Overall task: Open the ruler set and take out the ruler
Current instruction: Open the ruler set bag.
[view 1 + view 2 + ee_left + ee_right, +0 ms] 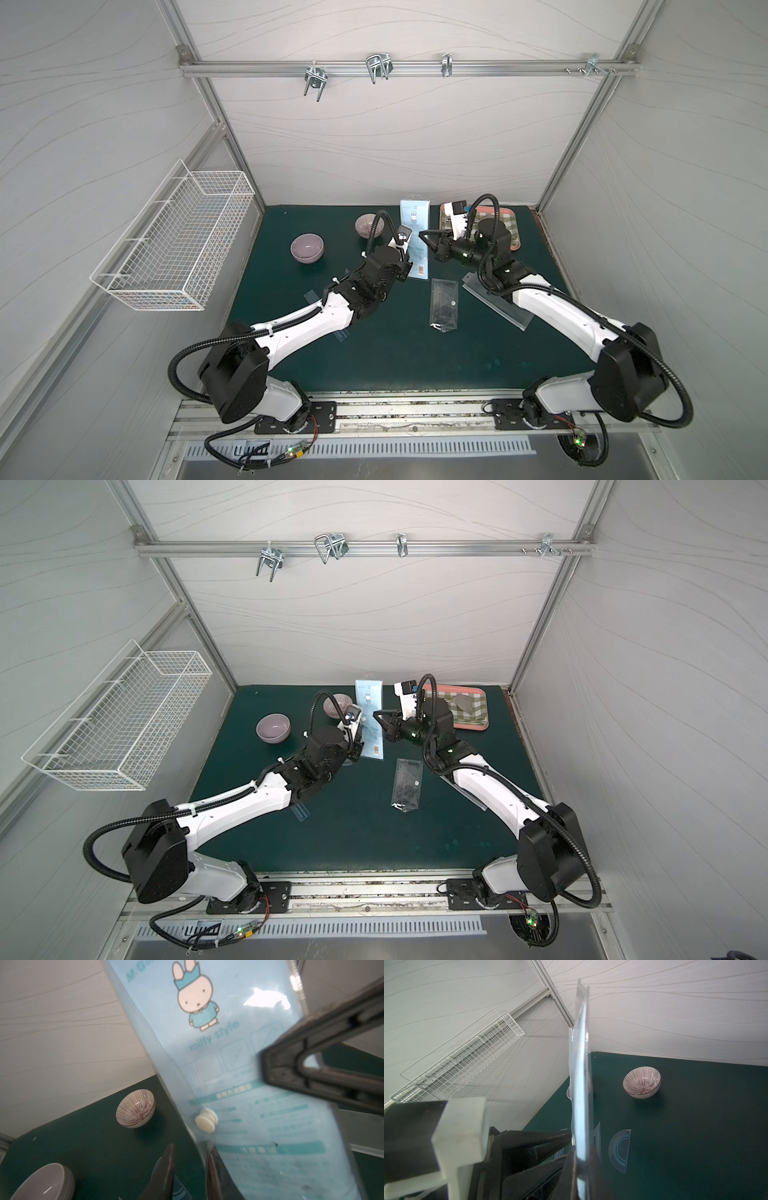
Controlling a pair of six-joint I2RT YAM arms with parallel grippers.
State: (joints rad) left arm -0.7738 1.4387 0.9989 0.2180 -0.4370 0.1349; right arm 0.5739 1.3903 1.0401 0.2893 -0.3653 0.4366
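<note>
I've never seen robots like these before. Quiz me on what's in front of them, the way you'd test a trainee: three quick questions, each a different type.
1. How many bowls stand on the green table?
2. True or false: the protractor is inside the blue pouch.
3. The right end effector grips: A) the blue pouch B) the tray C) the wire basket.

Key
1. Two: the striped bowl and the plain bowl.
2. False: the protractor lies on the table.
3. A.
</note>
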